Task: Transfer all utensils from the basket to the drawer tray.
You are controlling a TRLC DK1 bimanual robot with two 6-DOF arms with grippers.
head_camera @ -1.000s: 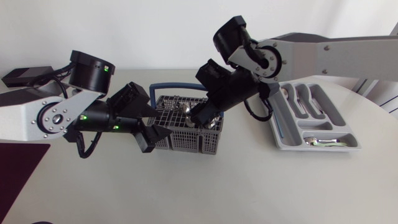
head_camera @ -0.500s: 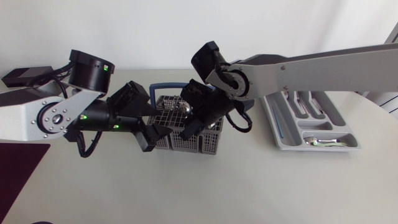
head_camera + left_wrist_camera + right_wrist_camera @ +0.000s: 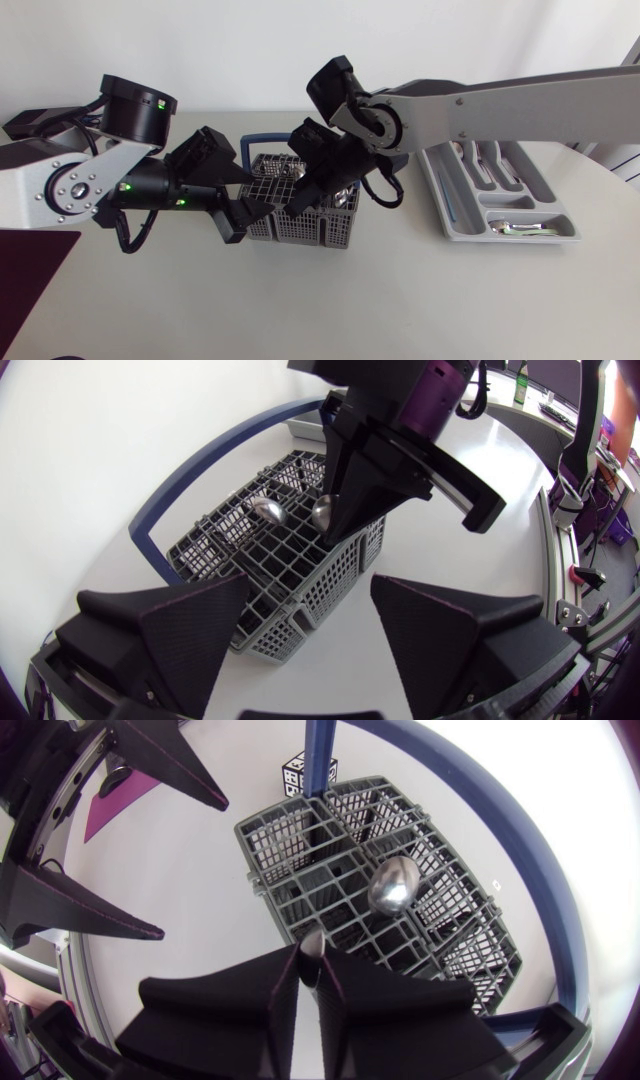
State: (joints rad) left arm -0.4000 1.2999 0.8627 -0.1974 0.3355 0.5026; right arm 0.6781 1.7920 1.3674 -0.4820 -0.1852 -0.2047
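Our right pincer [image 3: 310, 968] is down in the grey basket [image 3: 322, 232], its fingers drawn narrow on the bowl end of a spoon [image 3: 312, 942] standing in one compartment. The other spoon [image 3: 393, 883] stands in a neighbouring compartment (bowl up, shiny). Our left pincer [image 3: 248, 220] hangs spread wide just beside the basket's end; whether a finger brushes it we cannot tell. The basket sits in the middle of the bench [image 3: 400, 300], and the drawer tray [image 3: 447, 218] lies well apart toward our right, with cutlery [image 3: 515, 228] in it.
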